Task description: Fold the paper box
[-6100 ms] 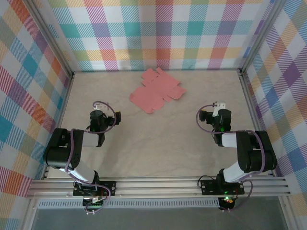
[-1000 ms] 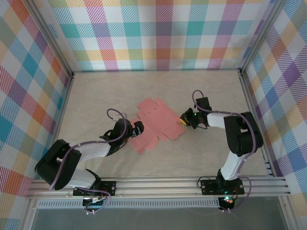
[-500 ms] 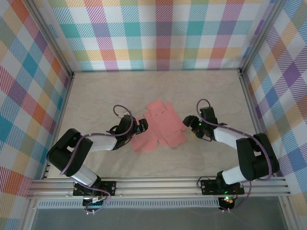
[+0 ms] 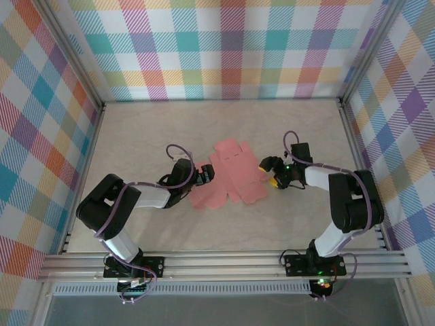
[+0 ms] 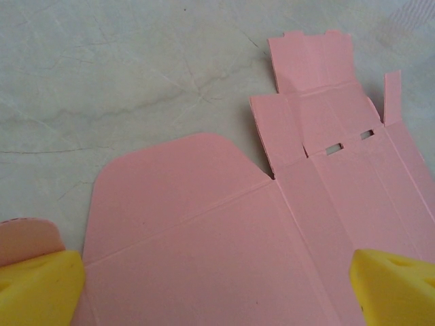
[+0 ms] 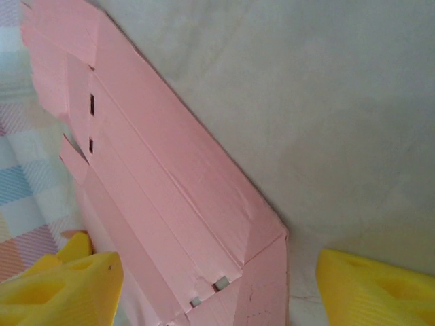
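Observation:
The paper box (image 4: 231, 178) is a flat salmon-pink die-cut sheet lying mid-table between the two arms. My left gripper (image 4: 204, 175) is low at the sheet's left edge. In the left wrist view it (image 5: 217, 292) stands wide open, and the sheet (image 5: 224, 251) spreads flat between its yellow fingertips (image 5: 41, 288). My right gripper (image 4: 270, 172) is at the sheet's right edge. In the right wrist view it (image 6: 217, 292) is open, and a creased, slightly raised corner of the sheet (image 6: 156, 183) lies between its yellow fingertips (image 6: 377, 288) without being pinched.
Plaid walls (image 4: 224, 47) enclose the beige table (image 4: 136, 129) at the back and on both sides, with aluminium posts (image 4: 102, 105) at the back corners. A metal rail (image 4: 224, 261) runs along the near edge by the arm bases.
My right gripper has partly closed and moved in to the sheet's right edge. The sheet has shifted slightly right and nearer the arm bases. The left gripper has moved in to the sheet's left edge, still open.

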